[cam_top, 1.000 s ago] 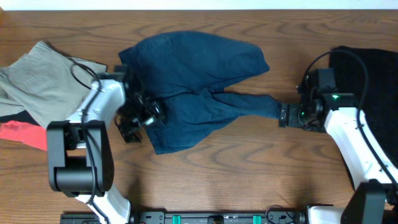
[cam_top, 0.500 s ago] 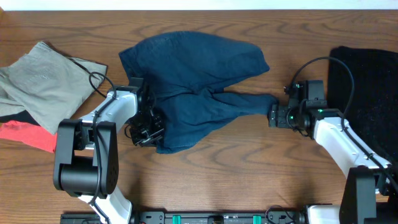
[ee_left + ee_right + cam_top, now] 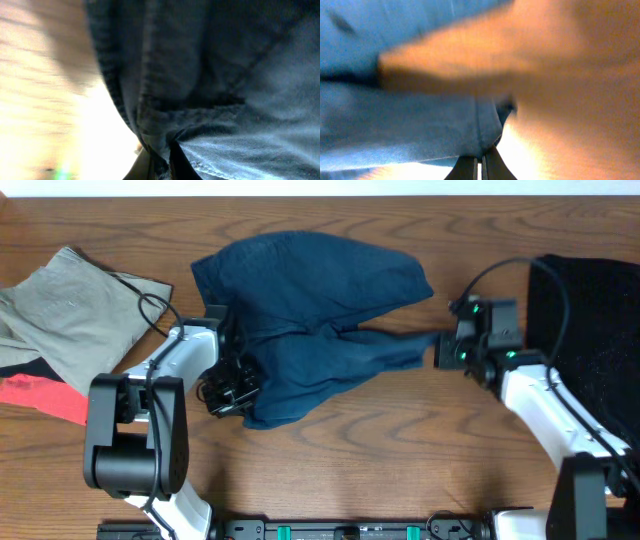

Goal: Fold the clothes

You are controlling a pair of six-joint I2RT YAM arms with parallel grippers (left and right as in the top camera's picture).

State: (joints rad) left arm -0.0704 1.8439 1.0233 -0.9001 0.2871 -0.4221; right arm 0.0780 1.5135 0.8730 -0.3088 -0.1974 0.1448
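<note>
Overhead view: the navy garment [image 3: 320,320] lies crumpled on the table [image 3: 400,470] between my two arms, its bulk bunched up and one narrow leg trailing out toward my right side. My left gripper [image 3: 232,388] sits at the garment's near left edge, touching the cloth. My right gripper [image 3: 445,350] meets the tip of the trailing leg. Beyond my left gripper, only a narrow gap from the navy garment, a khaki-grey piece [image 3: 70,315] lies rumpled, with a coral-red piece [image 3: 40,395] showing at its near edge. Outboard of my right gripper, a black cloth [image 3: 590,330] covers the table's far right end.

Left wrist view: navy fabric fills most of the frame ahead of the tool, a stitched hem and seams running across it, with bright wood to one side. My left fingers [image 3: 145,167] are pressed together at the bottom edge, and a fold of the hem runs down into them, so the left tool is pinching the navy garment.

Right wrist view: the picture is badly blurred. Navy cloth lies ahead of the tool and to one side, wood on the other. My right fingers [image 3: 496,169] stand nearly touching, only a thin line between them, and the cloth's edge drops to that line. It appears that the right tool is pinching the leg end, though the blur leaves the contact itself indistinct.
</note>
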